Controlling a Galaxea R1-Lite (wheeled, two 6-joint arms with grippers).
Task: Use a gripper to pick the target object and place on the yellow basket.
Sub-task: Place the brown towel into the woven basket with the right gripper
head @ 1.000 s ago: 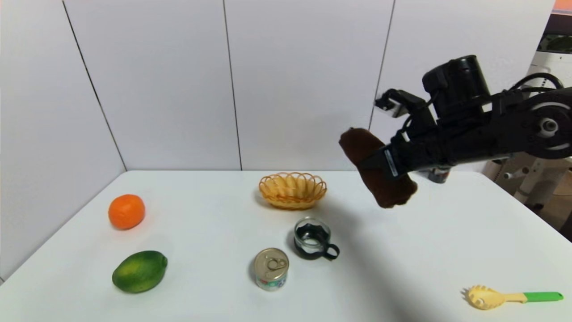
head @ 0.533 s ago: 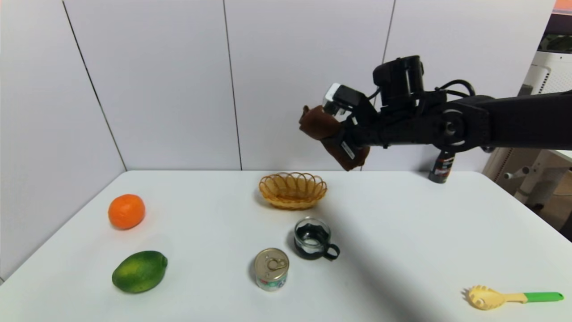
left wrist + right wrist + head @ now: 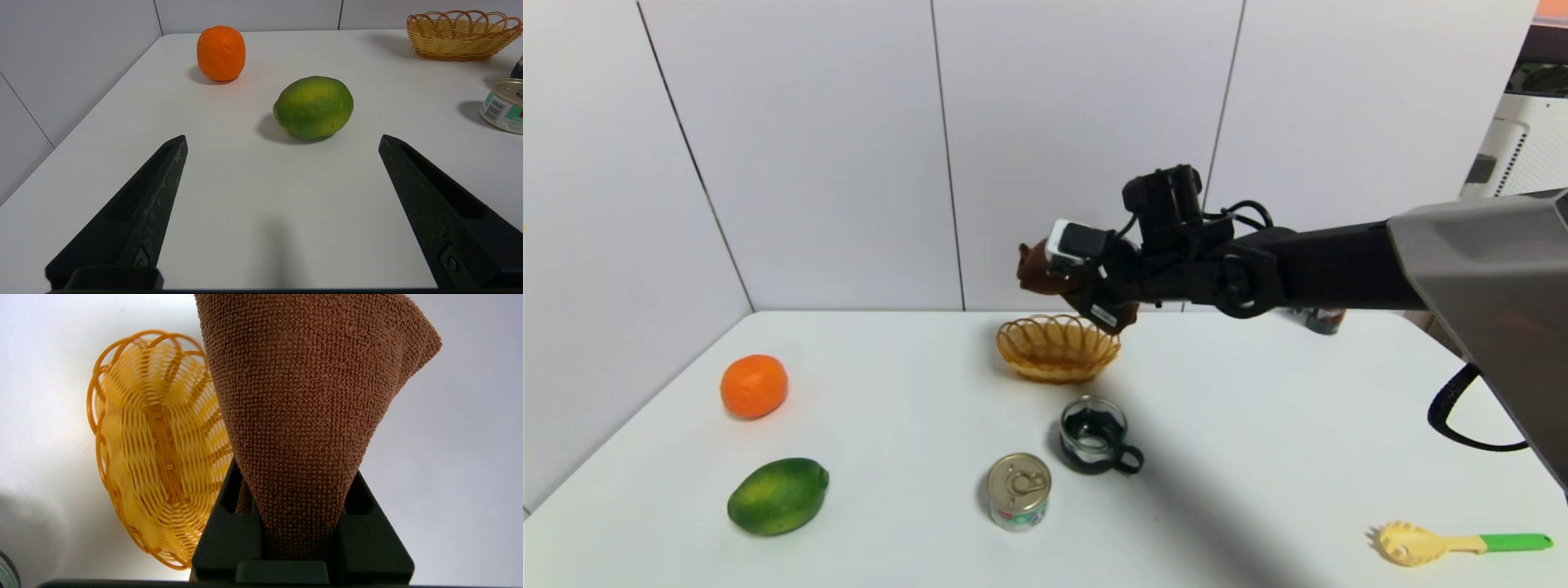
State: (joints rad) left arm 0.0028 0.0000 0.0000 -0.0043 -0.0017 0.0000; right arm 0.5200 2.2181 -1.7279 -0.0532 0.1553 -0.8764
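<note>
My right gripper (image 3: pixel 1094 296) is shut on the target object, a dark brown rolled towel (image 3: pixel 1034 269), and holds it in the air just above the right end of the yellow basket (image 3: pixel 1054 349). In the right wrist view the towel (image 3: pixel 302 396) fills the space between the jaws of the right gripper (image 3: pixel 300 506), and the yellow basket (image 3: pixel 159 445) lies beneath, to one side of it. The basket holds nothing. My left gripper (image 3: pixel 282 141) stands open low over the table's front left part, with nothing between its fingers.
An orange (image 3: pixel 754 385) and a green lime (image 3: pixel 778 495) lie at the left. A tin can (image 3: pixel 1018 492) and a glass cup in a black holder (image 3: pixel 1094 437) stand in front of the basket. A yellow pasta spoon (image 3: pixel 1454 543) lies front right. A black tube (image 3: pixel 1323 320) stands behind the right arm.
The right arm has carried the towel leftward from over the table's right side to above the basket, and lowered it a little. Nothing on the table has moved.
</note>
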